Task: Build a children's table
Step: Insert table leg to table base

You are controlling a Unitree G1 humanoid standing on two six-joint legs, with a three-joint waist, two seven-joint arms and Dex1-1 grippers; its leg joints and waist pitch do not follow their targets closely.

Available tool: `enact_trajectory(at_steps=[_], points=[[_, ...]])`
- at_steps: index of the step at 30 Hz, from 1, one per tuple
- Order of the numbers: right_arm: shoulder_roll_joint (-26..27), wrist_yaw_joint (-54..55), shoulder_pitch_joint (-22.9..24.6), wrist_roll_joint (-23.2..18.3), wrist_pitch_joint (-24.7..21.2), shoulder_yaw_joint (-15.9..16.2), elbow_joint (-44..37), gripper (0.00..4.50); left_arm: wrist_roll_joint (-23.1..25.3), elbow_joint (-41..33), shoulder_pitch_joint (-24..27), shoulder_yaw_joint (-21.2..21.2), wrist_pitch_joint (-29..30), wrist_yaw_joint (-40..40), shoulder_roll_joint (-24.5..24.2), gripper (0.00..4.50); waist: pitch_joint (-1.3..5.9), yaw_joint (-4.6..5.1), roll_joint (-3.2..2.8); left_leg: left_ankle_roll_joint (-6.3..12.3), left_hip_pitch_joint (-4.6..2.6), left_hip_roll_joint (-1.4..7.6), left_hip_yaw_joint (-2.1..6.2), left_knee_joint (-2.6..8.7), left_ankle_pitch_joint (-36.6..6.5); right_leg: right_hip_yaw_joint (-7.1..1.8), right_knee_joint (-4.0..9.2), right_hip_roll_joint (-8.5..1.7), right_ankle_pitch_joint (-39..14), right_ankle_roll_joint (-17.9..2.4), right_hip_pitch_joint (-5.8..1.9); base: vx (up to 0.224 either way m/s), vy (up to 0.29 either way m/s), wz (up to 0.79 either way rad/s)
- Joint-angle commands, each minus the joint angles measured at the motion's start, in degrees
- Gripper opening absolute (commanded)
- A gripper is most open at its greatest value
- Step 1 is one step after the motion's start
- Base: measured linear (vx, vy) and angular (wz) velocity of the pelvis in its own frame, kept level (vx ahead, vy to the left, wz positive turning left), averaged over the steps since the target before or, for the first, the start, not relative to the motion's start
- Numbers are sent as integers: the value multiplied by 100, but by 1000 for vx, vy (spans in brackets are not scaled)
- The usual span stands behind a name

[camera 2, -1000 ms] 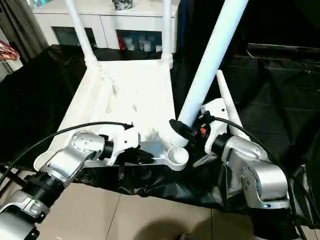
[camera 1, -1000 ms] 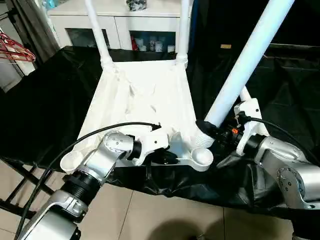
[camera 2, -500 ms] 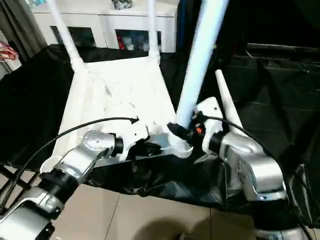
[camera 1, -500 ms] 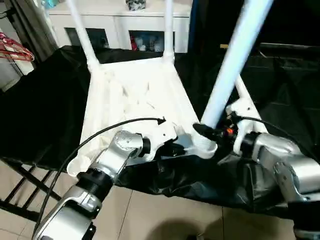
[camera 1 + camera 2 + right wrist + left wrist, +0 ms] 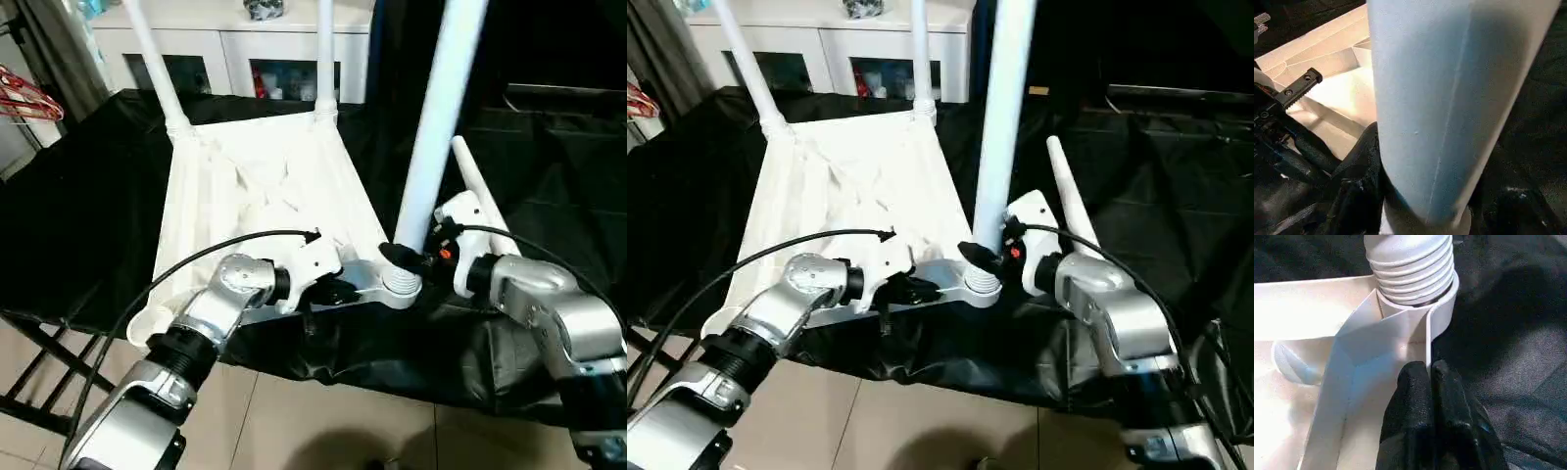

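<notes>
The children's table top [image 5: 265, 186] lies upside down on a black cloth, with two white legs [image 5: 152, 54] [image 5: 325, 49] upright in its far corners. A third leg [image 5: 436, 127] stands upright with its threaded end in the near right corner socket [image 5: 400, 286], and my right gripper [image 5: 407, 257] is shut on it just above the threads. In the right wrist view black fingers [image 5: 1359, 196] flank this leg. My left gripper [image 5: 1431, 377] is shut on the thin near rim beside that socket. Another leg [image 5: 1063, 186] lies on the cloth behind my right arm.
A white glass-door cabinet [image 5: 245, 39] stands behind the table. Red hangers [image 5: 29, 98] hang at the far left. The black cloth [image 5: 88, 196] drapes over the near edge above a tiled floor. The near left socket [image 5: 142, 328] is open.
The held leg has swung from leaning right to upright, and its threaded end has come down into the near right socket. The table top's far end has swung left. The left gripper stays on the rim.
</notes>
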State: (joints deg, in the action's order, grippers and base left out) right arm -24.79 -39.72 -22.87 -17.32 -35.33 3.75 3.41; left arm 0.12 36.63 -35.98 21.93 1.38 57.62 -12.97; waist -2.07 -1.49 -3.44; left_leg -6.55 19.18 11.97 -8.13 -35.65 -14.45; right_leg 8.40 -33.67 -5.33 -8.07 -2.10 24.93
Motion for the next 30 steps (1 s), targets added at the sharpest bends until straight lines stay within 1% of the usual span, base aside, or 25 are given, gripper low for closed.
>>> enact_trajectory(at_steps=[1, 3, 5, 9, 14, 15, 16, 18, 20, 21, 22, 23, 24, 25, 26, 28, 30], points=[[56, -89, -11, 32, -63, 133, 309, 187, -81, 5, -66, -11, -154, 346, -46, 0, 403, -50, 141, 734, 188, -44, -90, 362, 95, -262, 439, -235, -1917, -412, -543, 0, 0, 0], [57, -154, -31, 14, -54, 158, 386, 187, -110, 19, -75, -10, -181, 453, -56, 0, 403, -45, 145, 739, 185, -39, -94, 362, 94, -267, 446, -238, -1916, -430, -536, 0, 0, 0], [61, -255, -63, -27, -68, 188, 482, 187, -153, 3, -77, -6, -183, 592, -78, 0, 409, -60, 126, 744, 174, -29, -90, 363, 115, -271, 429, -238, -1845, -499, -535, 0, 0, 0], [40, -372, -109, -5, -3, 244, 627, 187, -168, 20, -88, -13, -225, 699, -98, 0, 409, -68, 132, 733, 170, -20, -91, 363, 131, -280, 414, -248, -1744, -575, -542, 0, 0, 0], [90, -414, -94, -59, 103, 114, 709, 187, -159, 37, -82, -53, -264, 706, -92, 0, 416, -74, 143, 732, 176, -14, -88, 362, 171, -285, 393, -252, -1671, -609, -551, 0, 0, 0], [98, -416, -61, -81, 133, 71, 706, 187, -149, 42, -79, -67, -269, 686, -89, 0, 417, -74, 158, 735, 177, -16, -92, 362, 176, -287, 396, -252, -1674, -610, -551, 0, 0, 0], [109, -400, 12, -113, 197, -2, 694, 187, -120, 66, -84, -86, -286, 633, -84, 0, 413, -80, 151, 742, 175, -16, -93, 364, 173, -288, 398, -254, -1697, -605, -548, 0, 0, 0], [176, -304, 266, -234, 341, -247, 624, 187, -78, 121, -94, -142, -291, 508, -64, 0, 415, -97, 145, 762, 172, -11, -99, 360, 175, -296, 407, -263, -1703, -591, -541, 0, 0, 0], [204, -272, 328, -267, 374, -319, 615, 187, -74, 136, -101, -152, -295, 499, -61, 0, 418, -103, 153, 763, 172, -7, -92, 366, 194, -288, 397, -256, -1649, -612, -542, 0, 0, 0], [236, -234, 411, -300, 416, -393, 606, 187, -75, 151, -113, -164, -292, 494, -60, 0, 418, -107, 127, 760, 169, -8, -89, 369, 197, -286, 396, -257, -1656, -618, -544, 0, 0, 0], [269, -193, 505, -325, 465, -460, 594, 187, -75, 167, -126, -174, -294, 490, -61, 0, 413, -108, 129, 762, 162, -13, -101, 364, 166, -289, 423, -254, -1693, -602, -532, 0, 0, 0], [287, -170, 564, -338, 499, -496, 590, 186, -75, 179, -134, -179, -299, 486, -61, 0, 417, -121, 123, 743, 162, -9, -93, 374, 147, -284, 415, -257, -1725, -594, -544, 0, 0, 0], [322, -139, 640, -357, 564, -546, 587, 186, -70, 203, -149, -186, -305, 472, -60, 0, 416, -130, 105, 739, 158, -8, -93, 373, 138, -283, 421, -260, -1730, -591, -538, 0, 0, 0], [343, -120, 684, -371, 609, -574, 587, 186, -65, 221, -158, -190, -312, 463, -59, 0, 416, -131, 119, 728, 159, -3, -90, 377, 121, -281, 420, -259, -1729, -584, -539, 0, 0, 0], [343, -120, 684, -371, 609, -574, 587, 186, -65, 221, -158, -190, -312, 463, -59, 0, 412, -132, 114, 716, 161, -4, -87, 381, 111, -277, 418, -253, -1728, -584, -540, 0, 0, 0], [436, -64, 852, -430, 728, -669, 512, 186, -40, 283, -196, -209, -332, 405, -47, 0, 410, -135, 93, 709, 156, -9, -93, 377, 82, -282, 434, -254, -1742, -567, -536, 0, 0, 0], [511, -49, 1065, -439, 907, -695, 362, 186, -13, 349, -235, -225, -355, 339, -28, 0, 414, -151, 105, 704, 161, -11, -96, 377, 65, -281, 442, -254, -1747, -536, -538, 0, 0, 0]])
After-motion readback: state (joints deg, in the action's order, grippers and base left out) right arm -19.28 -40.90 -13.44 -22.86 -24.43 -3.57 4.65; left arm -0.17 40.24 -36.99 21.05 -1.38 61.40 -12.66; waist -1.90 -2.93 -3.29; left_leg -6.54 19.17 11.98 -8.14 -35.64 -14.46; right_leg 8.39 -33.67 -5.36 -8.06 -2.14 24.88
